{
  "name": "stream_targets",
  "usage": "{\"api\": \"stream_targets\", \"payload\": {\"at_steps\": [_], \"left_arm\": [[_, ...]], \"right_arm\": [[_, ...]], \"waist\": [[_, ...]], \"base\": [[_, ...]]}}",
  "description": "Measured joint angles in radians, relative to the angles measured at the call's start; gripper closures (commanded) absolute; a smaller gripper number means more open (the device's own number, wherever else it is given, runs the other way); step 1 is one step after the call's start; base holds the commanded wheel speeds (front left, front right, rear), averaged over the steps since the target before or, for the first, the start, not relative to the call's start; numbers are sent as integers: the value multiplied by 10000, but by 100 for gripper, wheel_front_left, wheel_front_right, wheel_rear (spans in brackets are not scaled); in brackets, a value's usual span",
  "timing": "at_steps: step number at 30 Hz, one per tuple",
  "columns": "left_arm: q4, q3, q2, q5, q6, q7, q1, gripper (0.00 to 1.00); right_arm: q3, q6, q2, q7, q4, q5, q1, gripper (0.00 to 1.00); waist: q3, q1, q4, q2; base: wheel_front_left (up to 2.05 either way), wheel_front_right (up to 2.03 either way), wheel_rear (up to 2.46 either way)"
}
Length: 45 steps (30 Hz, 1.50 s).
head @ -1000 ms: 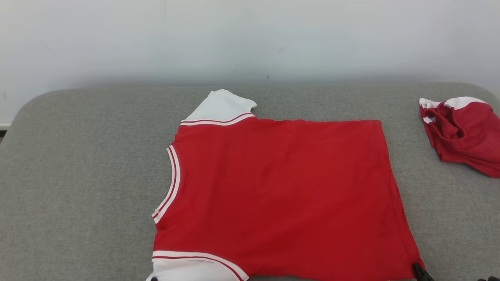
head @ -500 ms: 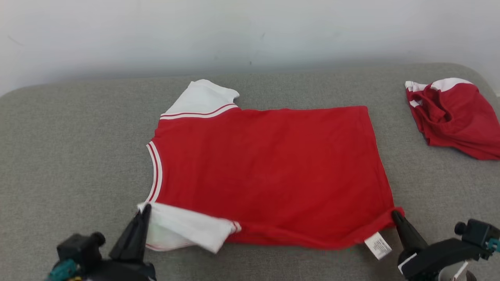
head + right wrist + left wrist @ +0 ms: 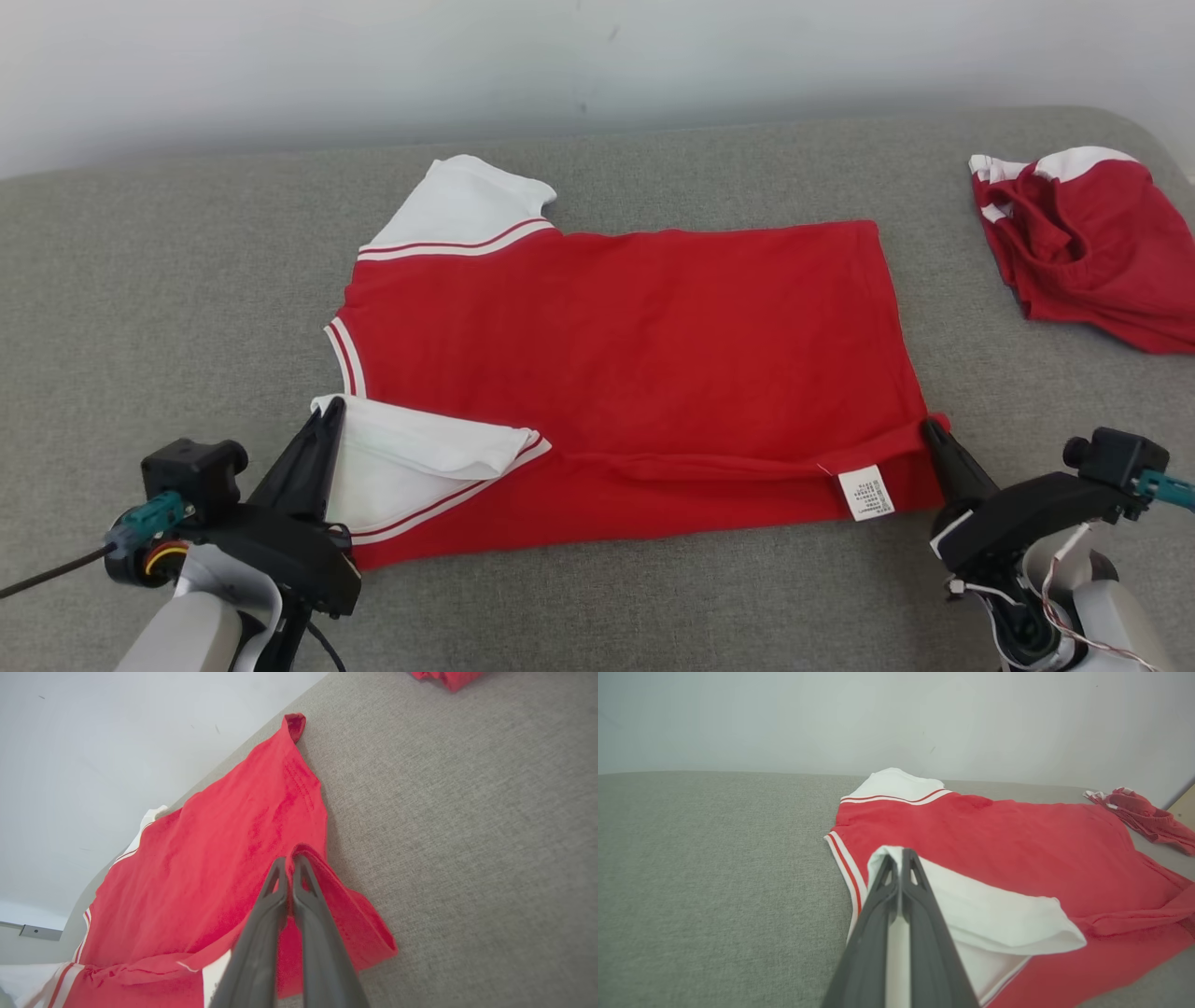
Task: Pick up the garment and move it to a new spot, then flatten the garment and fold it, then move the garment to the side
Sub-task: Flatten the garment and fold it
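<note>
Red shirt (image 3: 635, 345) flattened, first fold begun: left gripper (image 3: 331, 411) clamped on white sleeve (image 3: 420, 453), right gripper (image 3: 930, 429) clamped on hem corner (image 3: 938, 420); folding and side move pending.

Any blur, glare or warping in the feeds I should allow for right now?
Head view: even, soft light, no glare; the red T-shirt is sharp, its label print illegible. Left wrist view: clear, left pincer looms large. Right wrist view: scene steeply tilted around right pincer.

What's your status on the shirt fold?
Both shut: left gripper on the white sleeve, right gripper on the hem corner. Near edge of shirt turned over. Second garment far right, clear.
</note>
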Motion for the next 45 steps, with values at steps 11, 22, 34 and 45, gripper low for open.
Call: {"api": "stream_targets", "payload": {"at_steps": [11,22,34,45], "left_arm": [[1400,-155,-278,495,21,-1055,-531,0],[100,155,-328,614,815,-1317,1676,0],[913,-127,-543,466,782,-1168,2092,0],[2631,-59,-1277,19,174,-1300,1223,100]], "right_arm": [[807,0,-508,-1388,723,-40,-294,0],[1298,0,-1306,-2322,222,-629,1293,0],[1490,0,-1346,-2589,1012,-1085,989,0],[2263,0,-1183,-2957,2219,-1039,266,100]], "waist": [[-140,0,64,0],[-523,-2,214,-1],[-305,-2,266,-1],[-123,-1,189,-1]], "base": [[0,0,0],[0,0,0],[0,0,0],[0,0,0]]}}
